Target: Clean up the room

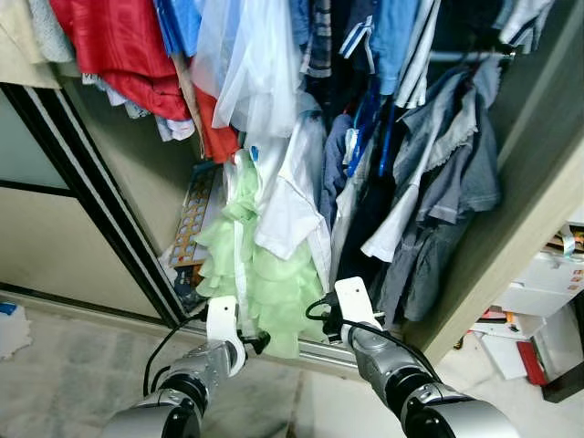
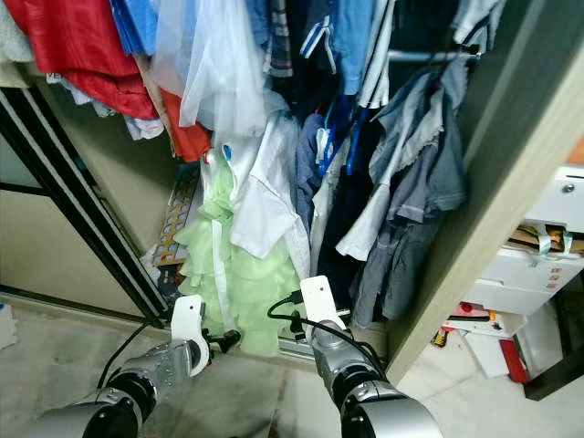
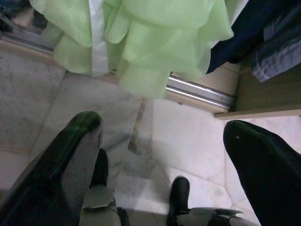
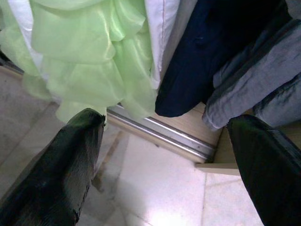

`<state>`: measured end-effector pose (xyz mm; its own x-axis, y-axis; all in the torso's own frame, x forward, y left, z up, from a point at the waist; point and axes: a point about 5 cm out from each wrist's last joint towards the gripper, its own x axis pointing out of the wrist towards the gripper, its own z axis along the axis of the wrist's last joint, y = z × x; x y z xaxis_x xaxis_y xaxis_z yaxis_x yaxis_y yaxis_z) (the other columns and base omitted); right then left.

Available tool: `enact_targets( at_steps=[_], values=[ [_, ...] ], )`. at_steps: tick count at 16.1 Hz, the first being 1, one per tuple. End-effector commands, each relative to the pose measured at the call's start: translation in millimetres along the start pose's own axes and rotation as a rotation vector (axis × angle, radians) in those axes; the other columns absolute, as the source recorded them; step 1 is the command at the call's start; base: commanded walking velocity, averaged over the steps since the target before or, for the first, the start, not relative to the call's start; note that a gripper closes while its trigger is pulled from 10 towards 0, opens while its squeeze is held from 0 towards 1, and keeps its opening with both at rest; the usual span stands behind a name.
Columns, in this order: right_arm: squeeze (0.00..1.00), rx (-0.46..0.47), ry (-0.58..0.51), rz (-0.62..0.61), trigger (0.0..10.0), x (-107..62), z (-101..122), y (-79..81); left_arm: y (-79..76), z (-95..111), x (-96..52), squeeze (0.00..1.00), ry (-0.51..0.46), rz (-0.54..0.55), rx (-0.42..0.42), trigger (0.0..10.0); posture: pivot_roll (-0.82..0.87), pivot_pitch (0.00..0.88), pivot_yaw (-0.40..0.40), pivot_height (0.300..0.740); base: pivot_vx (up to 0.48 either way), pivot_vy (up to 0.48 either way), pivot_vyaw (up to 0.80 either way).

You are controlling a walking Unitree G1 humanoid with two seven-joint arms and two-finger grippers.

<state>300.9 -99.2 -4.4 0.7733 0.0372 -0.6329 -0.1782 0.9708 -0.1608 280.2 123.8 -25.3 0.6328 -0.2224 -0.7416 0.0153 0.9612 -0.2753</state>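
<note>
1. Open wardrobe [image 1: 511, 237] ahead, packed with hanging clothes: red garment [image 1: 119, 41], white shirt [image 1: 287, 205], grey shirts [image 1: 447, 182].
2. Pale green ruffled dress [image 1: 265, 283] hanging low, hem just above the metal door track [image 3: 197, 92].
3. Left gripper [image 3: 162, 141] fingers spread apart, empty, over marble floor [image 3: 188, 136] near the dress hem.
4. Right gripper [image 4: 164, 141] fingers apart, empty, near the track below the dress and navy garment [image 4: 211, 56].

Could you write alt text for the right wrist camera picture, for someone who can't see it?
The right pincer, open and empty, points at a pale green ruffled dress hanging over a wardrobe's metal door track. Dark navy and grey clothes hang beside the dress.
</note>
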Motion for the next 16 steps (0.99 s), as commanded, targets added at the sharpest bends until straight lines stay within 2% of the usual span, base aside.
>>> enact_targets(
  at_steps=[1,16],
  values=[
    [0.00,0.002,-0.006,0.004,10.0,0.2,2.9,0.4,-0.4,2.4,-0.1,0.00,-0.012,-0.009,-0.002,10.0,-0.09,0.000,0.048,0.740,0.000,0.000,0.00],
    [0.00,-0.005,-0.010,0.009,10.0,0.1,3.8,1.9,-1.0,1.3,0.0,0.00,-0.003,-0.013,0.010,10.0,-0.10,0.000,0.050,0.740,0.239,0.000,0.00]
  ],
)
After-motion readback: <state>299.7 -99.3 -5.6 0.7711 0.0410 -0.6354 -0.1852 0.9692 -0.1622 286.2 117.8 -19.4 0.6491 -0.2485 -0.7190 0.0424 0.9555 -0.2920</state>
